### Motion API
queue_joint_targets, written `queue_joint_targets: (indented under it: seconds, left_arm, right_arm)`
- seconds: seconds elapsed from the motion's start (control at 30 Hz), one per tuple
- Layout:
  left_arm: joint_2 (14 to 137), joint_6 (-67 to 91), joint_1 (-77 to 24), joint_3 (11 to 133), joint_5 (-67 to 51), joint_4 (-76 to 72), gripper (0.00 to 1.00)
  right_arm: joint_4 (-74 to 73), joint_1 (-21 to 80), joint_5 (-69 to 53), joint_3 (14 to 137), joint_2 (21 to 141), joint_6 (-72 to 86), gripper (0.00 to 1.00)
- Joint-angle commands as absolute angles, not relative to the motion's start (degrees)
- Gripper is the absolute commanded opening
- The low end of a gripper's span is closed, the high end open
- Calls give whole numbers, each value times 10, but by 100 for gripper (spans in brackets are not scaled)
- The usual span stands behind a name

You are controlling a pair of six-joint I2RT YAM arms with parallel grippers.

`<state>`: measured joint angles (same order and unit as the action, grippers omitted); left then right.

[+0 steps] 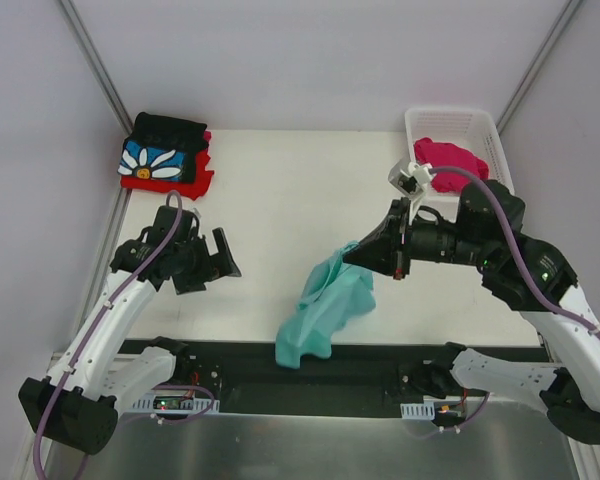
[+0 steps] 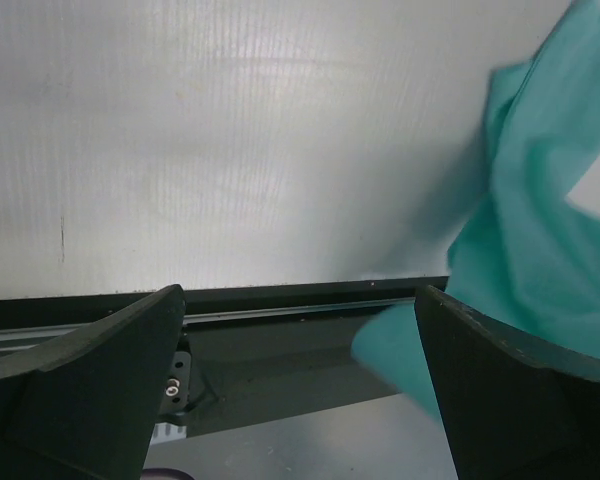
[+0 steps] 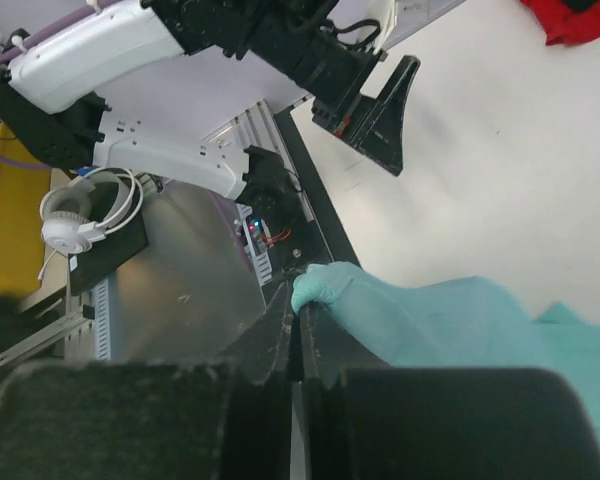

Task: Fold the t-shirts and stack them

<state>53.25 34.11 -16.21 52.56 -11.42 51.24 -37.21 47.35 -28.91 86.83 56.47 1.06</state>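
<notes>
My right gripper [image 1: 350, 255] is shut on a bunched edge of the mint-teal t-shirt [image 1: 325, 305]. The shirt hangs from it, crumpled, with its lower end draped over the table's near edge. In the right wrist view the jaws [image 3: 298, 305] are pressed together with the teal cloth [image 3: 430, 320] pinched at their tips. My left gripper [image 1: 212, 262] stands open to the shirt's left and holds nothing. In its own view the teal shirt [image 2: 540, 200] lies beyond the right finger [image 2: 510, 390]. A folded black daisy t-shirt [image 1: 163, 155] rests on a red one [image 1: 202, 183] at the back left.
A white lattice basket [image 1: 485, 125] at the back right holds a magenta-pink t-shirt [image 1: 450, 158]. A black rail [image 1: 380, 360] runs along the table's near edge, between the arm bases. Grey walls close in the left, right and far sides.
</notes>
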Motion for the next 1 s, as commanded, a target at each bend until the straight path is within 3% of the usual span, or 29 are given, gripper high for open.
queue_joint_targets:
  seconds: [0.0, 0.2, 0.53, 0.7, 0.97]
  left_arm:
    - [541, 357, -171, 520, -109, 492, 99]
    - [555, 361, -178, 527, -106, 486, 99]
    - [546, 361, -181, 522, -106, 487, 99]
    - [548, 359, -181, 525, -105, 490, 99]
    - [545, 355, -182, 534, -97, 504, 99]
  right_arm:
    - [-338, 480, -304, 874, 500, 26, 1]
    - [-401, 463, -163, 968, 574, -58, 1]
    - [-347, 325, -122, 904, 859, -87, 1]
    - [-323, 311, -95, 994, 989, -88, 1]
    - [-266, 308, 30, 1045, 1025, -84, 1]
